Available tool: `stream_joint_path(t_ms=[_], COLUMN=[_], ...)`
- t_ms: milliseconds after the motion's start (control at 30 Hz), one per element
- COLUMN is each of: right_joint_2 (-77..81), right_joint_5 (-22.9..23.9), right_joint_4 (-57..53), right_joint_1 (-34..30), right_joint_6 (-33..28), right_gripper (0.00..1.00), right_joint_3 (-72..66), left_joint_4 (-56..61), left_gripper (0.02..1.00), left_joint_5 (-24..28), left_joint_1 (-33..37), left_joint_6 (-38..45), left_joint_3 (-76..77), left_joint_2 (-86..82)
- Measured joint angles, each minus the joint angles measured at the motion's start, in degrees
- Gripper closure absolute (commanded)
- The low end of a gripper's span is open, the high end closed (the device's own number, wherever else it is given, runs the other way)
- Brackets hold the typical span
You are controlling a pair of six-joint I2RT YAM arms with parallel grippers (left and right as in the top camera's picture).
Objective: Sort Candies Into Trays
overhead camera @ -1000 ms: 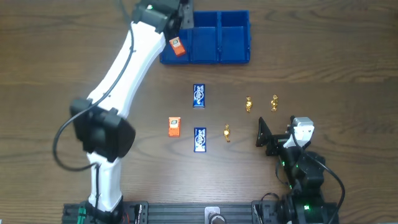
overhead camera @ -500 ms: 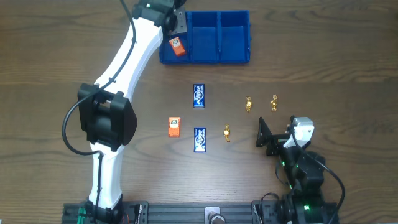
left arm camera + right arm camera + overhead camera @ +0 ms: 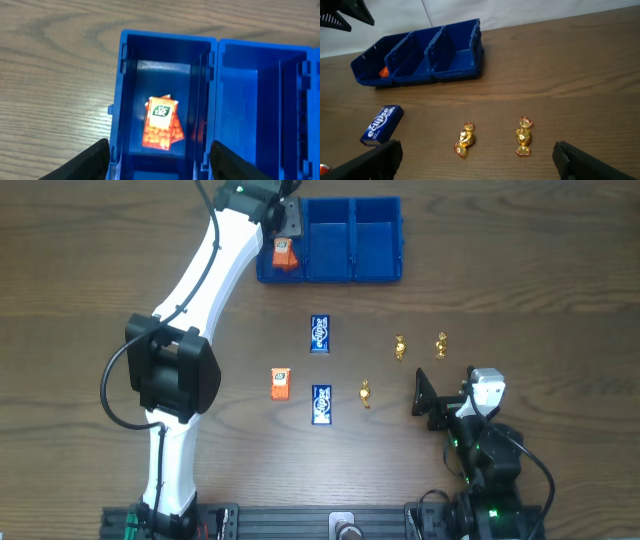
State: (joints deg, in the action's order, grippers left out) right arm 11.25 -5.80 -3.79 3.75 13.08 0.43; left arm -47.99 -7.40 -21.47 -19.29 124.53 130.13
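1. Since a second ago the left arm's elbow has swung farther up the table. A second orange pack has come to lie on the tilted one in the tray, and the right arm has kept still.
2. Top view: the left gripper [image 3: 288, 216] hangs above the end compartment of the blue tray [image 3: 352, 235], and two orange packs lie in that compartment just under it. Well back toward this arm's base, a third orange pack [image 3: 281, 383] and two blue packs [image 3: 320, 334] [image 3: 321, 404] lie on the table. The right gripper [image 3: 428, 395] sits close to its own base. One gold candy [image 3: 365, 393] lies near it on its left, and two more gold candies [image 3: 400, 347] [image 3: 441, 345] lie just ahead of it.
3. Left wrist view: the left gripper [image 3: 160, 165] is spread wide and holds nothing. One orange pack [image 3: 161, 125] lies on another in the compartment straight below, between the fingers [image 3: 95, 160]. The lower pack's edge peeks out under it.
4. Right wrist view: the right gripper [image 3: 477, 165] is also wide apart and empty-handed, its fingers [image 3: 370, 160] well above the table. Two gold candies [image 3: 465, 139] [image 3: 523, 135] lie just ahead between the fingers. A blue pack [image 3: 382, 124] lies ahead on the left, and the tray [image 3: 455, 55] stands well beyond.
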Motion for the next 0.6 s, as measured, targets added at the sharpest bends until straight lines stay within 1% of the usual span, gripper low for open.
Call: stream_joint_path(t_ms=[100,200,433,533,600], right_joint_2=[0.0,0.0,0.0,0.0,0.0], right_joint_5=[0.0,0.0,0.0,0.0,0.0], right_joint_4=[0.0,0.0,0.0,0.0,0.0], right_joint_1=[0.0,0.0,0.0,0.0,0.0], right_joint_6=[0.0,0.0,0.0,0.0,0.0], right_gripper=[0.003,0.003,0.003,0.003,0.003], right_joint_3=[0.0,0.0,0.0,0.0,0.0], left_joint_4=[-1.4,-0.9,5.9,5.9,5.8], left_gripper=[0.303,0.270,0.272,0.264,0.240], left_joint_5=[0.0,-0.2,-1.0,-2.0,-2.4], left_joint_1=[-0.5,-2.3,-11.1,-12.5,-13.3], left_joint_6=[0.0,-0.1,-2.5,-4.7,-6.7], left_joint_3=[-0.1,-3.4,-27.6,-39.1,-47.5], left_joint_2=[-1.6,-8.0,-39.8,-47.9,-49.3])
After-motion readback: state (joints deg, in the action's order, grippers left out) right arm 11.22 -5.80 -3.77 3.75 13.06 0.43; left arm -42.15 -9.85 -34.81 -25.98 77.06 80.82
